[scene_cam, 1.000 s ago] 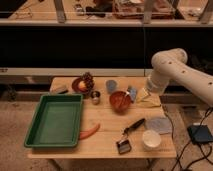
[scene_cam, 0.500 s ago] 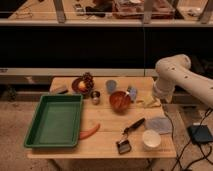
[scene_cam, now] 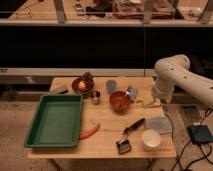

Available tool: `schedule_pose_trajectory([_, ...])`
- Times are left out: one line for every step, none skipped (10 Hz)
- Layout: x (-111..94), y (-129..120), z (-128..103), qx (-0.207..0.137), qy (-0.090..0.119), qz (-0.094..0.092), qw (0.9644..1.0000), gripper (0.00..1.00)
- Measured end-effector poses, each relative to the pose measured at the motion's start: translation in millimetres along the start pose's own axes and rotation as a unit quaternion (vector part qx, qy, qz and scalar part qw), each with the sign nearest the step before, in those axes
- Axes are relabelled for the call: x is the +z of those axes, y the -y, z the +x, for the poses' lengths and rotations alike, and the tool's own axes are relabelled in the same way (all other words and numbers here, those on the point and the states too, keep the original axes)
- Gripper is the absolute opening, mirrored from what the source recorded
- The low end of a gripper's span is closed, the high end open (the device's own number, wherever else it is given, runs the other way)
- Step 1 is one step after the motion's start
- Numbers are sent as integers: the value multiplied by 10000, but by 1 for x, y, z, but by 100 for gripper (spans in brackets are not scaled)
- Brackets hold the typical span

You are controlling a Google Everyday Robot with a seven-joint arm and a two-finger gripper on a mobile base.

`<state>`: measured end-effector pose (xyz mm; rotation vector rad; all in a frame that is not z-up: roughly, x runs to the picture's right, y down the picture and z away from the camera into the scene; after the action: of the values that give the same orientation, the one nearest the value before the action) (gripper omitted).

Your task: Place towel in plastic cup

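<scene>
At the front of the wooden table sit a small brush and the wide white cup. Just behind the white cup lies the towel - a pale grey-blue cloth, flat on the table near the right edge. A black-handled tool lies slanted between the brush and the towel. A carrot lies just beside the big green tray, which fills the left side.

Farther back is the red-brown bowl. To its right, over the table's right edge, hangs the gripper on the end of the white arm. Its fingers are spread apart, and it is a little way behind the towel, not touching it.

Left of the bowl is a small shiny metal cup. Behind them stands the plastic cup - light blue, upright, well apart from the towel. Next to it is a dark dish with something round and orange in it.
</scene>
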<state>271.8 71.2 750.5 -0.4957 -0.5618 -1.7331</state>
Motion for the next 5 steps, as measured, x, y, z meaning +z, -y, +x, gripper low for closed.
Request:
schedule_pose_trajectory([9, -5, 5, 134, 151, -71, 9998, 78])
schedule_pose_trajectory([19, -13, 6, 250, 270, -92, 9993, 78])
schedule_pose_trajectory([27, -26, 4, 374, 369, -124, 9985, 78])
schedule_pose_trajectory([38, -50, 0, 558, 477, -169, 9972, 78])
schedule_pose_trajectory([46, -65, -2, 674, 544, -178, 9961, 78])
